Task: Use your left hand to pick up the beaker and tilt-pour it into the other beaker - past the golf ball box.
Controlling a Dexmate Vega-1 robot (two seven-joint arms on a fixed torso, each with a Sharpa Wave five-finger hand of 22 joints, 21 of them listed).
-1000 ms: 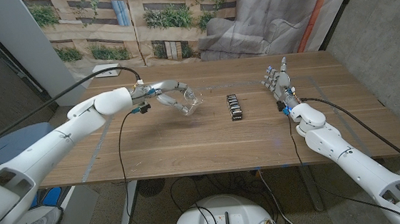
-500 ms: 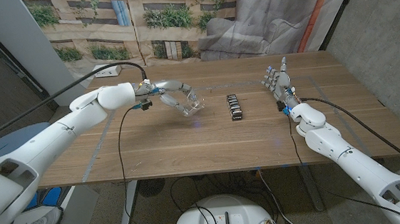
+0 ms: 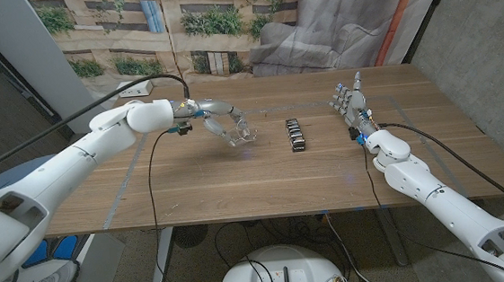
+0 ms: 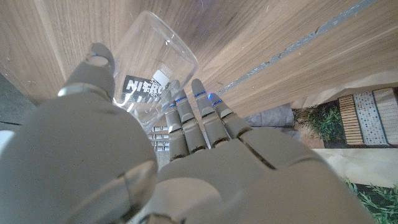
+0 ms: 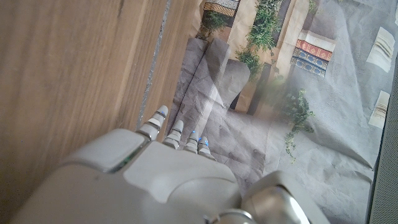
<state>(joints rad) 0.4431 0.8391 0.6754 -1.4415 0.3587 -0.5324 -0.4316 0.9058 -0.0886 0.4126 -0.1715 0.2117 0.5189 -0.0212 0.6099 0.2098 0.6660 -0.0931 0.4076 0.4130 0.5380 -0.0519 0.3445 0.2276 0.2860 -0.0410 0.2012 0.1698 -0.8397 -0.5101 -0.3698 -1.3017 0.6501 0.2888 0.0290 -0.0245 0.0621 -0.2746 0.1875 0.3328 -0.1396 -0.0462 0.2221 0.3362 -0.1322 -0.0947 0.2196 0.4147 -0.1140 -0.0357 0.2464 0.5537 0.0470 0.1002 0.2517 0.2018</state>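
My left hand [image 3: 219, 118] grips a clear glass beaker [image 3: 242, 133], holding it tilted just above the wooden table [image 3: 237, 183], left of centre. The left wrist view shows the beaker [image 4: 152, 59] between the thumb and fingers of that hand [image 4: 186, 162], its mouth pointing away. The golf ball box [image 3: 297, 135], black with white balls showing, lies to the right of the beaker at mid-table. Its label [image 4: 144, 88] shows through the glass. My right hand [image 3: 350, 102] is held above the table's right side with its fingers apart, holding nothing. I see no second beaker.
A white socket box [image 3: 133, 89] sits at the table's back left corner. Tape lines [image 3: 121, 194] cross the tabletop. A printed backdrop and grey cloth hang behind the far edge.
My left forearm has swung farther from me, and the hand has stayed near the same spot with the beaker still tilted in it. The right arm has not moved.
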